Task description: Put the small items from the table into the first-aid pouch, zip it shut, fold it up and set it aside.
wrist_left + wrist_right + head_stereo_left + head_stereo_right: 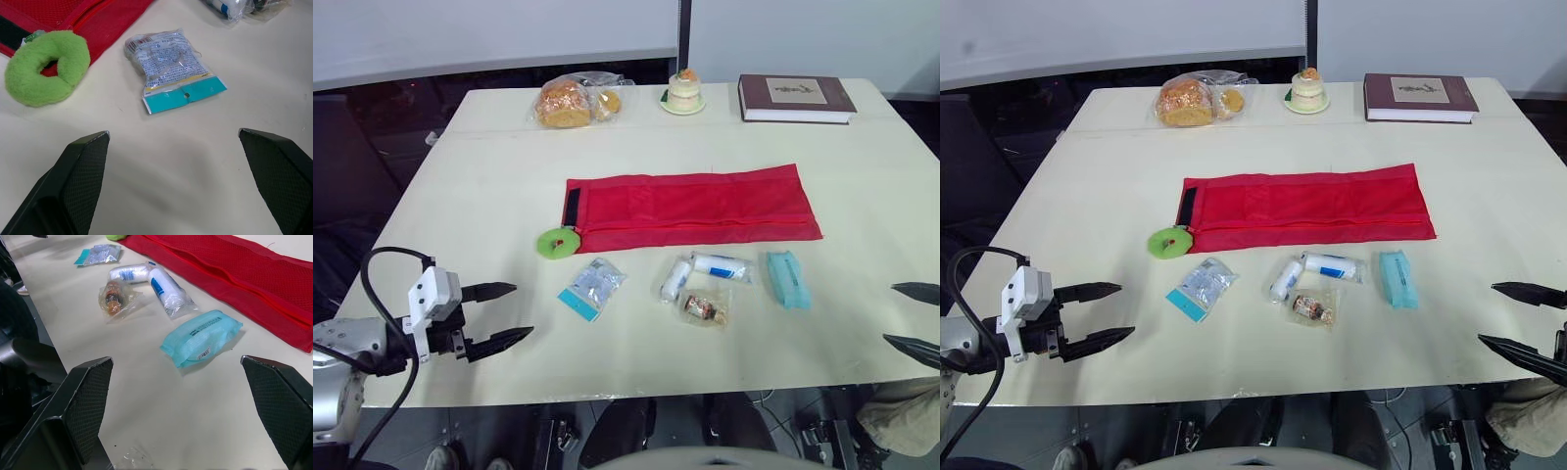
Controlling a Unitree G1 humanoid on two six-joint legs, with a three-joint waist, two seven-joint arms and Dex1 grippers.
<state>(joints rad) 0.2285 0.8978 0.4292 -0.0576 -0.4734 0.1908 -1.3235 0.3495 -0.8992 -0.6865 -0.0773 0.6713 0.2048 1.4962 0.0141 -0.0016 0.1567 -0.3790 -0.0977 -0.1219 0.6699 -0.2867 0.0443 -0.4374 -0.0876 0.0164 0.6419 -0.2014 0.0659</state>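
The red first-aid pouch [690, 208] lies unfolded flat across the middle of the table, a green ring pull [558, 242] at its left end. In front of it lie a clear sachet with a teal strip [592, 287], two white rolls in wrap [703, 271], a small bag with a brown item [705, 308] and a teal wipes pack [787, 278]. My left gripper [509, 313] hovers open near the front left edge, left of the sachet [171, 63]. At the front right edge my right gripper [913, 319] is open, with the wipes pack [200, 337] ahead of it.
At the back of the table sit a bag of bread [573, 102], a small cake on a plate [683, 93] and a dark red book [794, 98]. The table's front edge [705, 390] runs just below the items.
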